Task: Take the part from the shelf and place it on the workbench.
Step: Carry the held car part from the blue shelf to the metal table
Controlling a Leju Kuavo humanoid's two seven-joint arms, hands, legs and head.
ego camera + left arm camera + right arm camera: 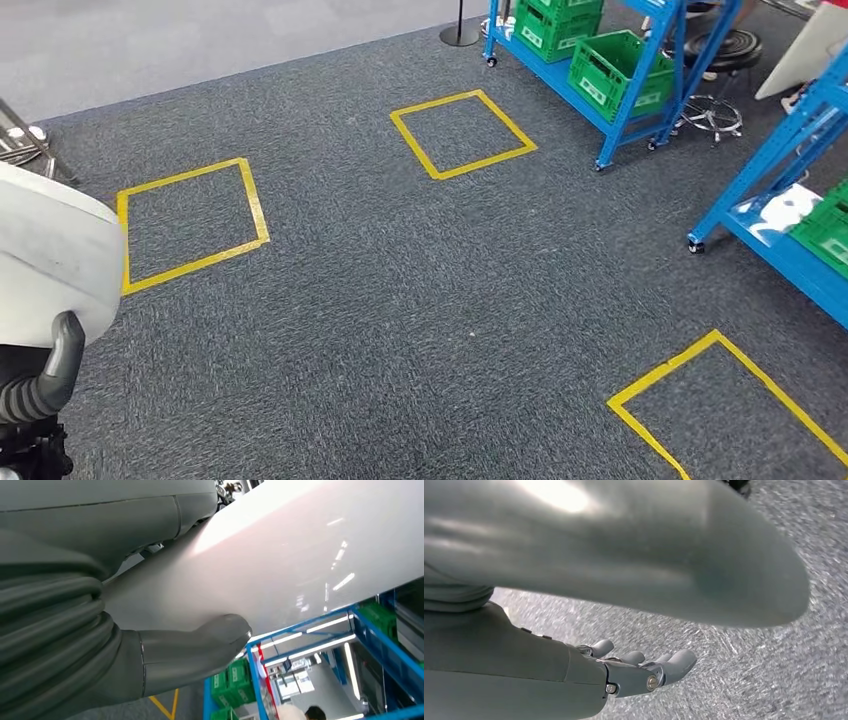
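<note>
We hold the part (45, 250), a smooth white curved panel, at near left; left hand (195, 650) grips it w/ thumb pressed on its face. Right hand (644, 672) hangs over grey carpet (400, 300), fingers apart, nothing in it. Yellow tape squares (462, 133) mark the floor; blue shelf (610, 110) w/ green crates (620, 72) far right.

Glossy white part (310, 555), rough grey carpet (400, 300), green plastic crates (620, 70)

Left hand (45, 385) holds white part (50, 250) over carpet (400, 300).
</note>
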